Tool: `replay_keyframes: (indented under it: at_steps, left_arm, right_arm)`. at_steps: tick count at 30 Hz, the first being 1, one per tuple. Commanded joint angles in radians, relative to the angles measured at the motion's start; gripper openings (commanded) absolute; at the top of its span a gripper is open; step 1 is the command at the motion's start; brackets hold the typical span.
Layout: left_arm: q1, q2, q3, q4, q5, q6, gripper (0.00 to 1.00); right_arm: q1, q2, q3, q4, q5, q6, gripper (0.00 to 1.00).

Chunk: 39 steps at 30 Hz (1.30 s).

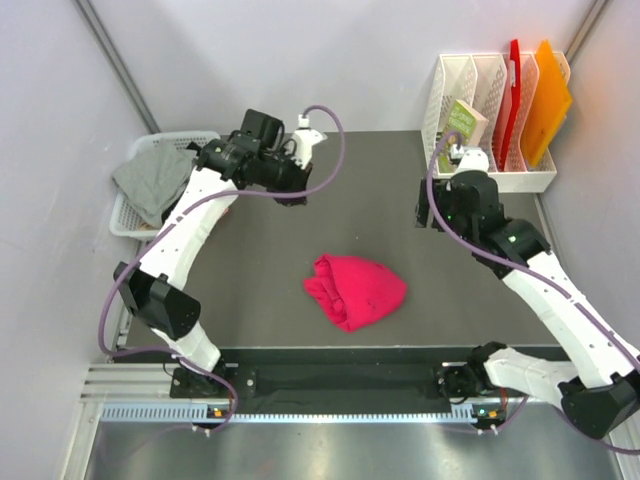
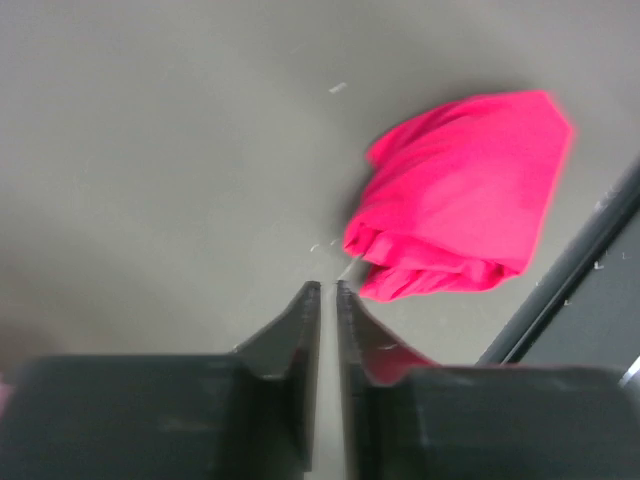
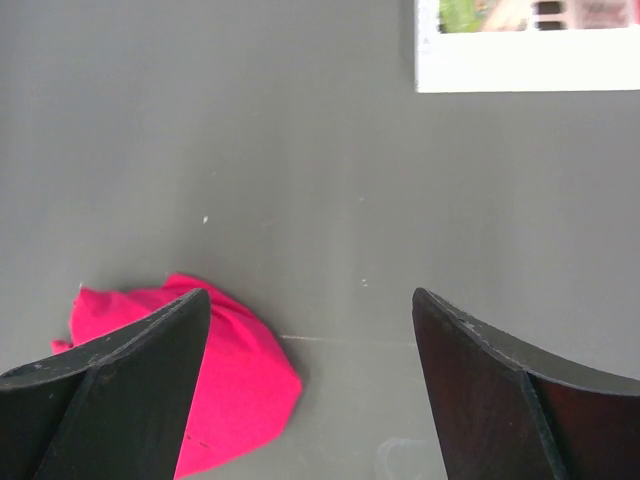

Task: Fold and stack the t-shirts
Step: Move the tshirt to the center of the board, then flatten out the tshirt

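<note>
In the overhead view, a crimson t-shirt (image 1: 355, 290) lies bunched in a loose heap at the middle of the dark table (image 1: 250, 260), touched by neither arm. A grey t-shirt (image 1: 150, 180) is draped over the white mesh basket (image 1: 125, 215) at the left edge. At the upper right, a white file organizer (image 1: 490, 180) holds a red folder (image 1: 513, 85), an orange folder (image 1: 550, 95) and a green-covered book (image 1: 465, 122). The left arm (image 1: 190, 225) reaches toward the upper middle of the frame and the right arm (image 1: 550, 280) toward the organizer. Both end well apart from the red heap. In the left wrist view, the left gripper (image 2: 327, 290) has its jaws drawn together to a thin slit with nothing between them. It hangs above bare table, and the crimson cloth lies in the right half of the frame just beyond the fingertips. A dark rail (image 2: 570, 290) crosses the lower right corner. In the right wrist view, the right gripper (image 3: 310, 295) stands spread wide and holds nothing. The crimson cloth sits at the lower left, partly behind one finger, and the organizer's white base shows at the upper right.
</note>
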Motion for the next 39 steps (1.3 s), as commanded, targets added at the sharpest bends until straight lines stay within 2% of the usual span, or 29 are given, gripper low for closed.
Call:
replay_keyframes:
  at_steps: [1, 3, 4, 7, 12, 16, 24, 28, 34, 39]
  left_arm:
    - [0.084, 0.000, -0.036, 0.042, -0.063, -0.021, 0.34]
    - [0.084, 0.023, -0.059, -0.001, 0.007, -0.002, 0.63]
    - [0.077, 0.035, -0.071, -0.049, 0.019, 0.010, 0.68]
    - [0.052, 0.094, -0.108, -0.138, 0.027, 0.013, 0.69]
    - [0.051, 0.149, -0.145, -0.170, 0.021, -0.007, 0.66]
    - [0.127, 0.126, -0.211, -0.131, 0.087, -0.063, 0.66]
    - [0.293, 0.086, -0.211, -0.117, 0.168, -0.085, 0.65]
    - [0.374, 0.059, -0.139, -0.114, 0.176, -0.077, 0.65]
    - [0.403, 0.016, -0.038, -0.124, 0.124, -0.057, 0.67]
    - [0.454, 0.000, -0.033, -0.119, 0.141, -0.070, 0.68]
  right_arm:
    - [0.018, 0.045, 0.034, 0.001, -0.136, -0.044, 0.84]
    - [0.038, 0.086, 0.042, -0.039, -0.195, -0.067, 0.85]
    - [0.049, 0.098, 0.044, -0.051, -0.233, -0.072, 0.85]
    - [0.145, 0.154, 0.054, -0.085, -0.281, -0.107, 0.85]
    - [0.268, 0.259, 0.108, -0.129, -0.253, -0.171, 0.87]
    - [0.333, 0.344, 0.169, -0.140, -0.239, -0.210, 0.89]
    - [0.353, 0.471, 0.232, -0.096, -0.267, -0.234, 0.89]
    - [0.353, 0.536, 0.254, -0.062, -0.299, -0.242, 0.89]
    - [0.354, 0.649, 0.312, -0.044, -0.364, -0.247, 0.87]
    - [0.356, 0.701, 0.332, -0.037, -0.413, -0.248, 0.87]
